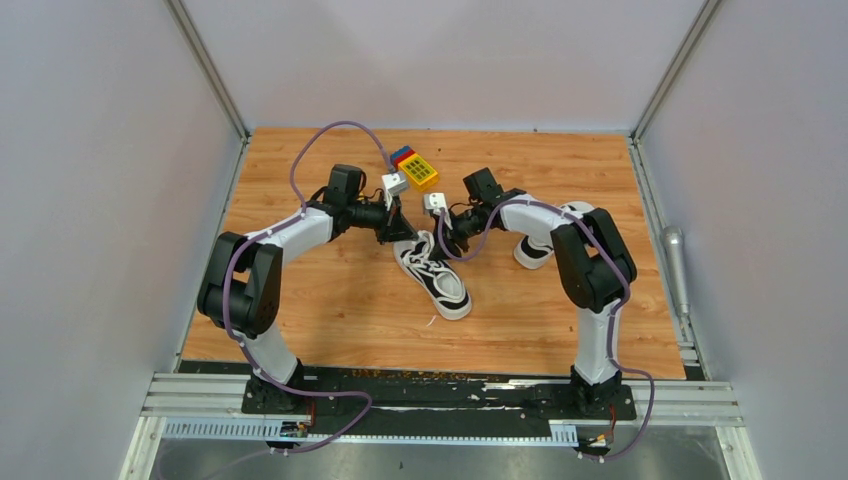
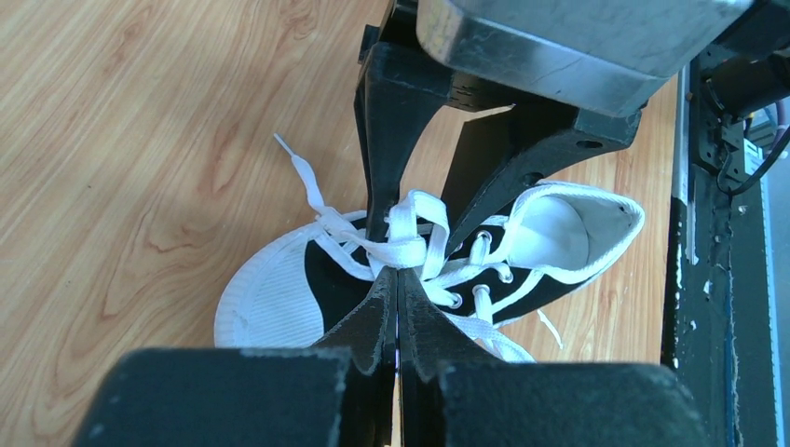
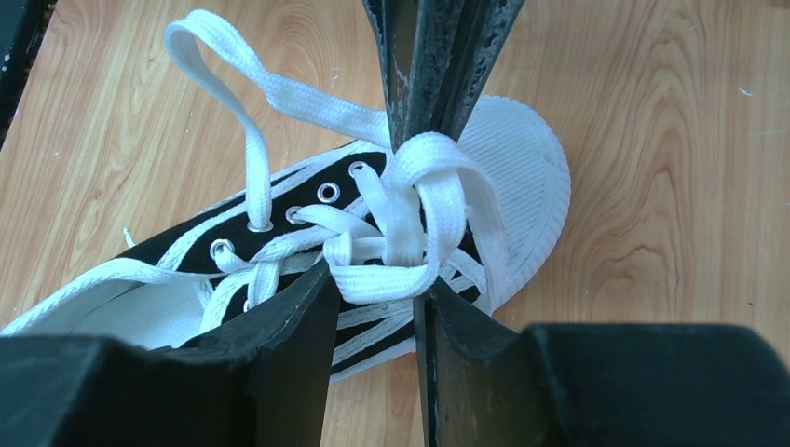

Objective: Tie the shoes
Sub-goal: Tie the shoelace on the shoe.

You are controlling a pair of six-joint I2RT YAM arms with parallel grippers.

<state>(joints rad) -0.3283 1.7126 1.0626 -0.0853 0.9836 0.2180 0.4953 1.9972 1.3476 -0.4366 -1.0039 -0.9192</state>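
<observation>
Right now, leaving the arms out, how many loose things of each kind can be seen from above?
Shoes: 2
Toy block cluster (yellow, red and blue, single blocks too small to count): 1
Metal cylinder, off the wooden top: 1
Total: 4

I see the white-and-black left arm (image 1: pixel 300 232) standing up from its base with the elbow folded high and the forearm reaching forward and inward. Its black two-finger left gripper (image 1: pixel 398 232) points down and toward the centre. In the left wrist view its fingers (image 2: pixel 373 317) are pressed flat together, pinching a strand of white shoelace (image 2: pixel 410 247) at the tips. The white-and-black right arm (image 1: pixel 540 220) mirrors this pose, with the elbow raised and the forearm angled inward. The black right gripper (image 1: pixel 450 240) faces the left one, and their tips nearly meet. In the right wrist view its fingers (image 3: pixel 298 317) are parted, with a clear gap between them.
</observation>
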